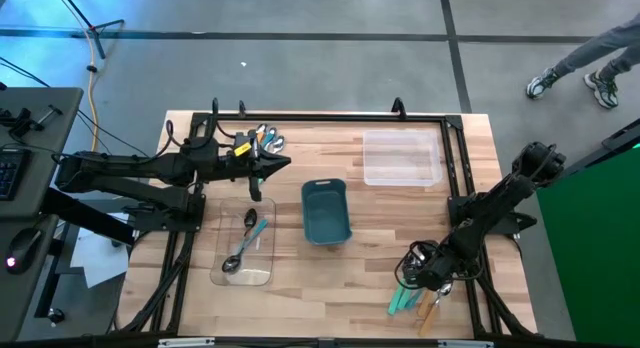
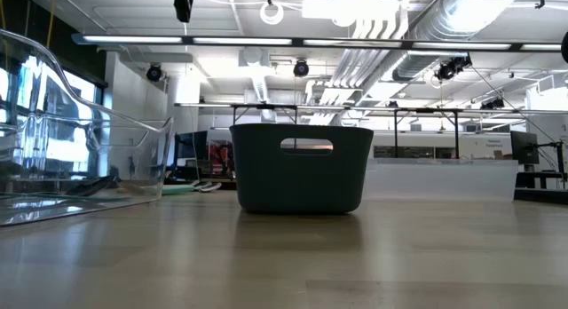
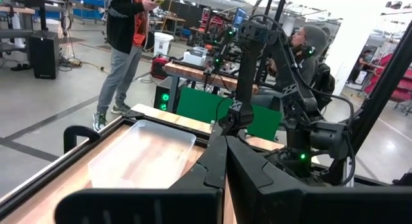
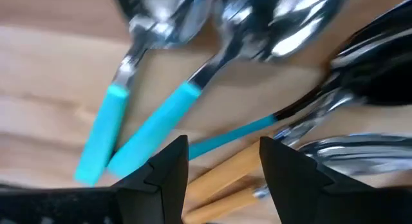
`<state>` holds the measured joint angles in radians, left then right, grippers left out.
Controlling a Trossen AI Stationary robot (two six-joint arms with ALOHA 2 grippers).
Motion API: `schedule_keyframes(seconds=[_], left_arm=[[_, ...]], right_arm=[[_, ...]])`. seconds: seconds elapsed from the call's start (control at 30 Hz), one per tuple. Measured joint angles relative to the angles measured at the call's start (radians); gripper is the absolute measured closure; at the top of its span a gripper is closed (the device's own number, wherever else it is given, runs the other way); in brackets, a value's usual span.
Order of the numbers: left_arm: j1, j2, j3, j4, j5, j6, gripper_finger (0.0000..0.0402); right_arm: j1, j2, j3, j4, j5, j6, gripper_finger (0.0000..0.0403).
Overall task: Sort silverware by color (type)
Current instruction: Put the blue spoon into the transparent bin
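Observation:
Silverware lies in three places. A heap of spoons (image 1: 268,140) sits at the far left edge. Two spoons, one teal-handled (image 1: 256,231) and one dark (image 1: 236,260), lie in a clear tray (image 1: 262,273). Teal- and orange-handled spoons (image 1: 412,300) lie near the right front corner. My right gripper (image 1: 422,276) points steeply down over these, open. In the right wrist view its fingers (image 4: 224,161) stand on either side of an orange handle (image 4: 226,167), beside teal handles (image 4: 154,130). My left gripper (image 1: 272,168) hovers shut and empty near the far-left heap.
A teal bin (image 1: 326,210) stands mid-table, and a second clear tray (image 1: 402,158) at the far right. A black frame rail (image 1: 460,203) runs along the table edges. People stand and sit beyond the table (image 3: 125,37).

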<state>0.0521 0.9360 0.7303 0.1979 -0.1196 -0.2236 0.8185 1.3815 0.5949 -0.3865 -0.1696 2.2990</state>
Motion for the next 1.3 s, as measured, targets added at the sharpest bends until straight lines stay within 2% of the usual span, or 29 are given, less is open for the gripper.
schedule_keyframes(seconds=[0.27, 0.83, 1.3], left_arm=[[0.0, 0.0, 0.0, 0.0, 0.0, -0.002, 0.0401], [0.0, 0.0, 0.0, 0.001, 0.0, -0.002, 0.0401], [0.0, 0.0, 0.0, 0.0, -0.003, -0.007, 0.0401]], right_arm=[[0.0, 0.0, 0.0, 0.044, 0.003, 0.02, 0.0226], [-0.006, 0.0, 0.0, -0.023, 0.002, 0.031, 0.0226], [-0.031, 0.074, 0.002, 0.025, -0.007, 0.029, 0.0227]])
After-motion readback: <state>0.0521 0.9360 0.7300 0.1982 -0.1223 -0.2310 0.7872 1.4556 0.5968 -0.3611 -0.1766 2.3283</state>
